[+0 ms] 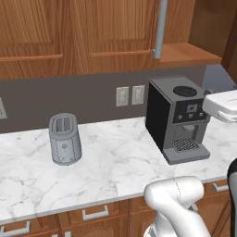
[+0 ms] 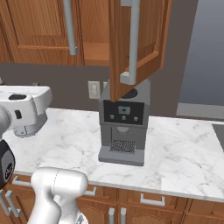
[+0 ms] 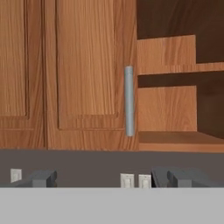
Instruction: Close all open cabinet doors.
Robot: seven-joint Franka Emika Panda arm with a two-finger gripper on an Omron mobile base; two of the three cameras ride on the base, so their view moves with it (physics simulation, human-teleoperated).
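We note a white marble counter (image 1: 115,162) running along a dark grey wall (image 1: 41,99), with paired pale switch plates (image 1: 130,96) set in that wall. On the counter stand a grey toaster (image 1: 65,139) and, well apart, a dark coffee machine (image 1: 178,118). Below run wooden drawer fronts (image 2: 153,201) with short silver handles. Light is even.

Even, diffuse light fills all three views, with no clear single source and no harsh glare. The marble tabletop (image 1: 115,162) is bright and evenly lit; the coffee machine (image 1: 178,120) casts hardly any shadow on it (just a faint darkening at its base). The open cabinet interior (image 3: 179,17) falls into deep shade. Edges look slightly soft and low-resolution, with no visible lens distortion.
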